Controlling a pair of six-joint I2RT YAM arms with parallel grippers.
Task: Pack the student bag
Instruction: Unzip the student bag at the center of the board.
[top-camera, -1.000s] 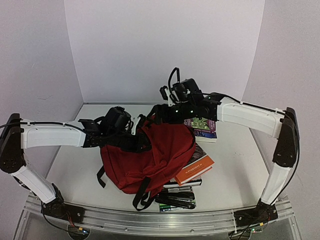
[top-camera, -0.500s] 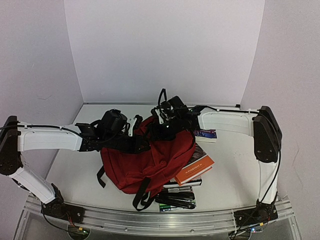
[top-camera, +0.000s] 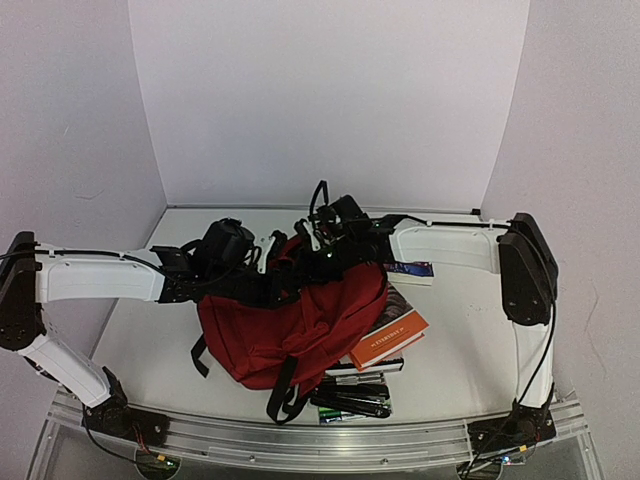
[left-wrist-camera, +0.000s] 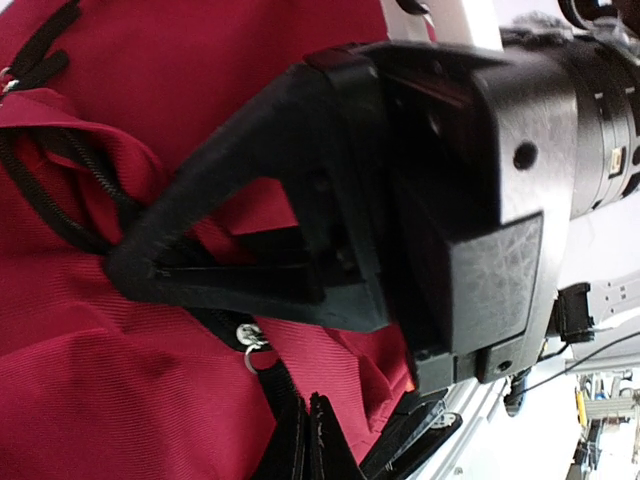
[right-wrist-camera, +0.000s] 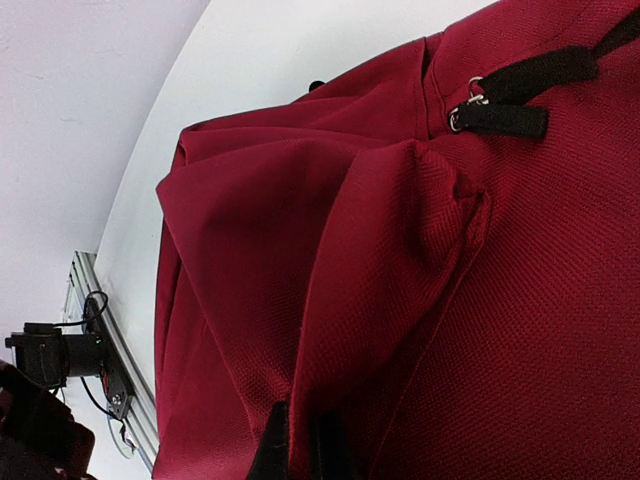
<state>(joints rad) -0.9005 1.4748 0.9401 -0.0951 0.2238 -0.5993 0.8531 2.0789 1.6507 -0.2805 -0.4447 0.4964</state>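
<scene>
Right wrist view: the right hand (right-wrist-camera: 297, 445) is closed on a raised fold of the student bag (right-wrist-camera: 480, 300), and the left hand (left-wrist-camera: 305, 440) is pinched shut at its black-trimmed top edge. The bag sits mid-table (top-camera: 470, 300), its right edge overlapping stacked books (top-camera: 388, 338), with open table surface on both sides.

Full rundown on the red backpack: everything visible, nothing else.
The soft dark-red fabric backpack looks like woven cloth, with black straps, small metal rings, a black zipper and loose strap ends trailing toward the near edge. It slumps crumpled on the white table, its right side resting on a stack topped by an orange-covered book. The left claw is shut on it near a strap. The right claw is shut, pinching a fabric fold. Its inside is not visible.
</scene>
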